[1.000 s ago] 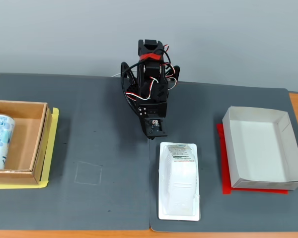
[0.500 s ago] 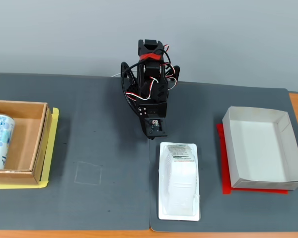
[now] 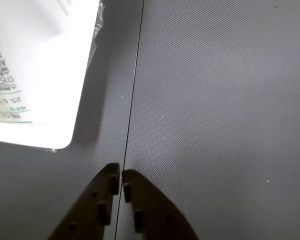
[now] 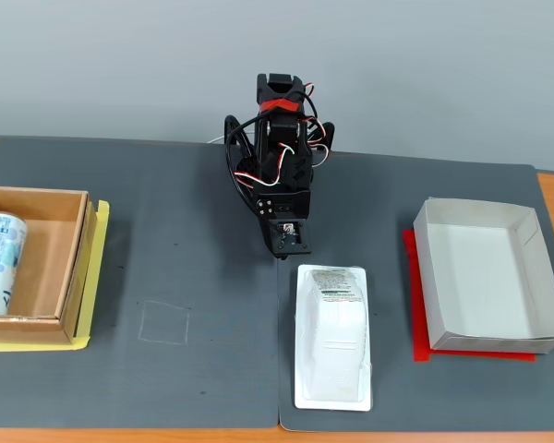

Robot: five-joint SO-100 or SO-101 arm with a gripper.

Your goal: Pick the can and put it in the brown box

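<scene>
The can (image 4: 0, 261), white with blue print, lies on its side inside the brown box (image 4: 72, 268) at the left edge of the fixed view, against the box's left wall. My gripper (image 4: 291, 249) is folded back near the arm's base at the table's middle, far from the box. In the wrist view the gripper (image 3: 121, 176) has its jaws closed tip to tip with nothing between them, above the dark mat. The can and the brown box are out of the wrist view.
A white plastic blister package (image 4: 332, 337) lies just in front of the gripper and shows at the wrist view's upper left (image 3: 35, 70). A white paper box (image 4: 517, 217) sits on a red sheet at the right. A yellow sheet (image 4: 37, 343) lies under the brown box.
</scene>
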